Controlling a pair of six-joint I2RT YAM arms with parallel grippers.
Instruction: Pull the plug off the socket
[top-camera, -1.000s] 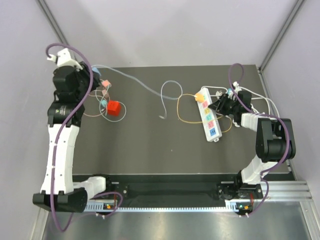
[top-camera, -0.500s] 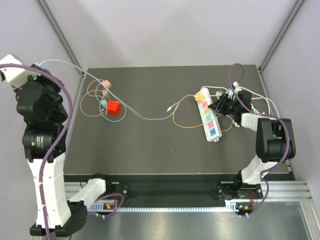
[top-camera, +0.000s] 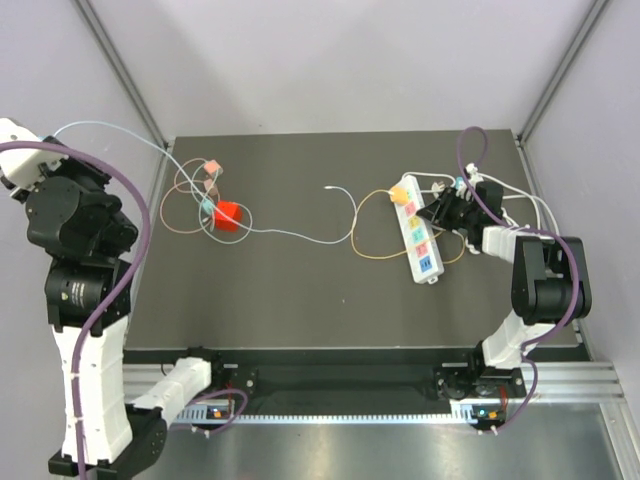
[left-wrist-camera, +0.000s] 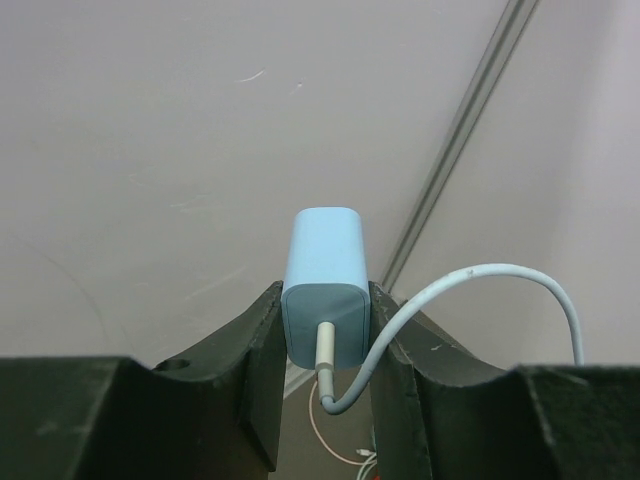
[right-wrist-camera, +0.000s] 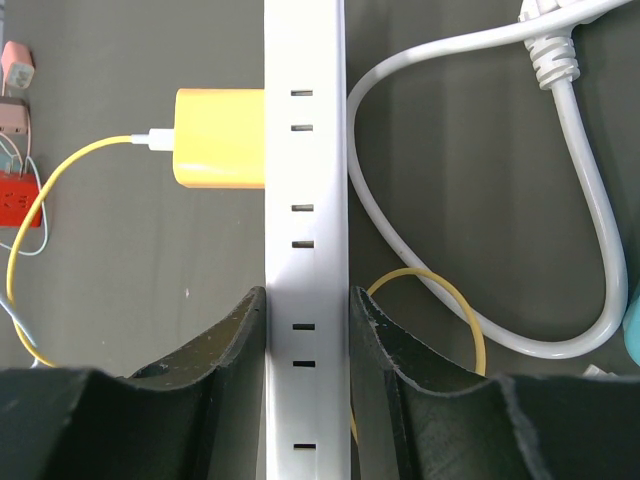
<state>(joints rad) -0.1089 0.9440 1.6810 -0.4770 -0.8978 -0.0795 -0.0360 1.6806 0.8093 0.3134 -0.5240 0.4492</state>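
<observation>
top: overhead, far | left wrist: toward wall (left-wrist-camera: 150, 120) | right wrist: strip (right-wrist-camera: 305, 260) close, shared

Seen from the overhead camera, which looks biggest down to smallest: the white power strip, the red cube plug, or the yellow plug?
1. Long white plastic power strip: largest by far.
2. Red cube-shaped plug, lying loose among the cables.
3. Yellow block plug, seated at the strip's far end. It looks only slightly smaller than the red one, so those two are close.

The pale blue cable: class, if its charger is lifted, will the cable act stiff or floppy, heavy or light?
Likely light: the cable arcs freely from the charger the left gripper holds. Probably floppy: it lies in loose curves across the table.
</observation>
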